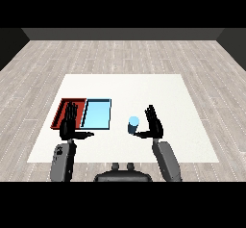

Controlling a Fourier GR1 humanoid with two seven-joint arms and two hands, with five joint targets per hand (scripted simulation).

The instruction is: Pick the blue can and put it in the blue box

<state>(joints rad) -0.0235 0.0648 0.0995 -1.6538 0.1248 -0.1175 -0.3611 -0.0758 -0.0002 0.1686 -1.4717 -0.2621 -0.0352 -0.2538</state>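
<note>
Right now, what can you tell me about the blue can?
The blue can is a small light blue cylinder with a paler top, standing upright on the white table, right of the light blue tray and outside it. The right hand is beside it, fingers straight, thumb reaching under it; whether they touch cannot be told.

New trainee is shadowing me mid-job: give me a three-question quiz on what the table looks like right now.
1. True or false: the can lies in the blue tray.
2. Which hand is beside the can: A left, B right?
3. Fill in: the red tray lies to the ___ of the blue tray.

Key: 1 false, it stands on the table, right of the trays. 2 B, fingers straight. 3 left.
</note>
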